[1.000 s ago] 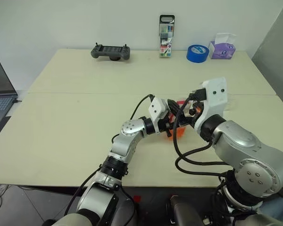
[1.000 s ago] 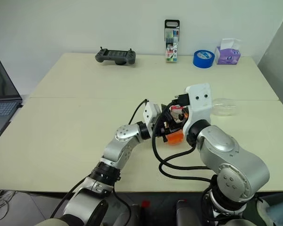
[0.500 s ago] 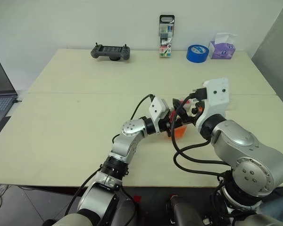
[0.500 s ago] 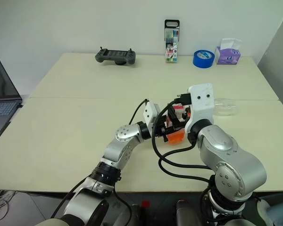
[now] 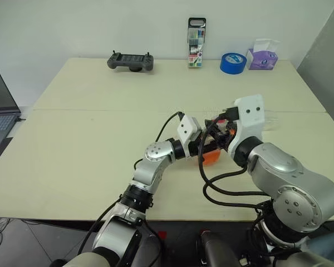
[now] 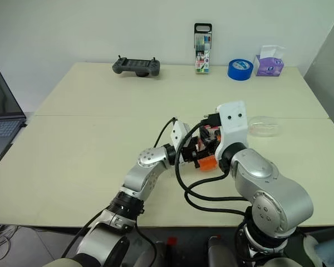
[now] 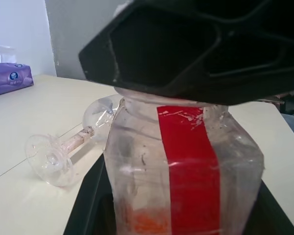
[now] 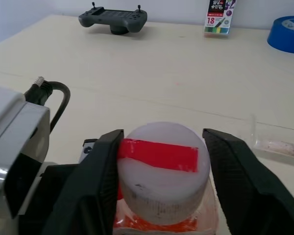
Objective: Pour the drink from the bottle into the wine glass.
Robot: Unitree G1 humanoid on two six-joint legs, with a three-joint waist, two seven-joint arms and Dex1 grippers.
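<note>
Left gripper grips the bottle upright while the right gripper brackets its cap, jaws narrowing. Nothing is poured: the wine glass lies tipped over.

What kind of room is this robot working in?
Probably an office or lab workroom rather than a home: plain pale tables against a bare wall, a laptop at the side, and a handheld controller, a roll of blue tape and a tissue box along the back.

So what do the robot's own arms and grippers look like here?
Both arms are silver-grey metal with rounded joints and black rings. White boxy housings sit at the wrists, with black cables looping to them. The left gripper and right gripper each have two chunky, angular black fingers.
</note>
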